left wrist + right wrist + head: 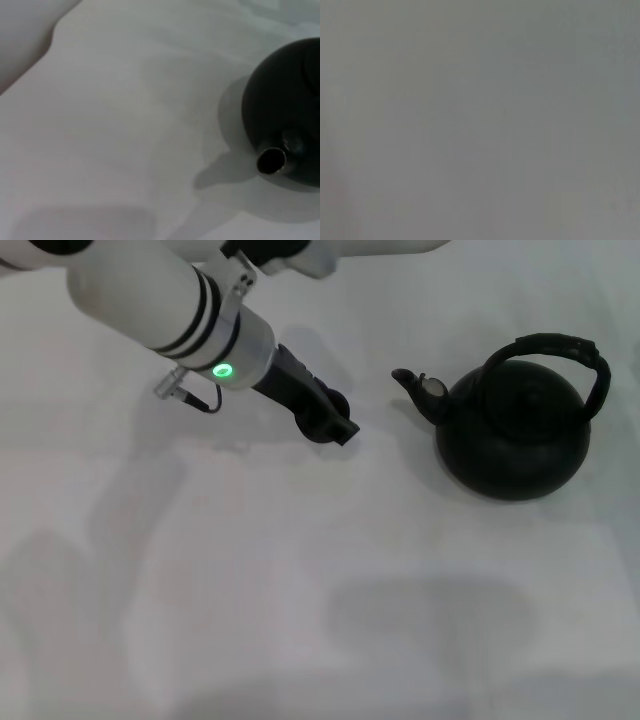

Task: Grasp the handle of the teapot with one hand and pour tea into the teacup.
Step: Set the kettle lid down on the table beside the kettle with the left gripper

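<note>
The black teapot [515, 430] stands upright on the white table at the right. Its arched ribbed handle [560, 344] spans its top and its spout [412, 382] points left. My left gripper [335, 425] hangs low over the table a short way left of the spout, apart from the pot. The left wrist view shows the teapot's round body [290, 105] and the open spout tip [271, 161]. I cannot make out the teacup; a dark round shape at the gripper's tip may be part of the gripper. My right gripper is out of view.
The white table [300, 580] spreads in front of the teapot and the left arm. The left arm's white forearm [160, 300] crosses the top left. The right wrist view shows only plain grey.
</note>
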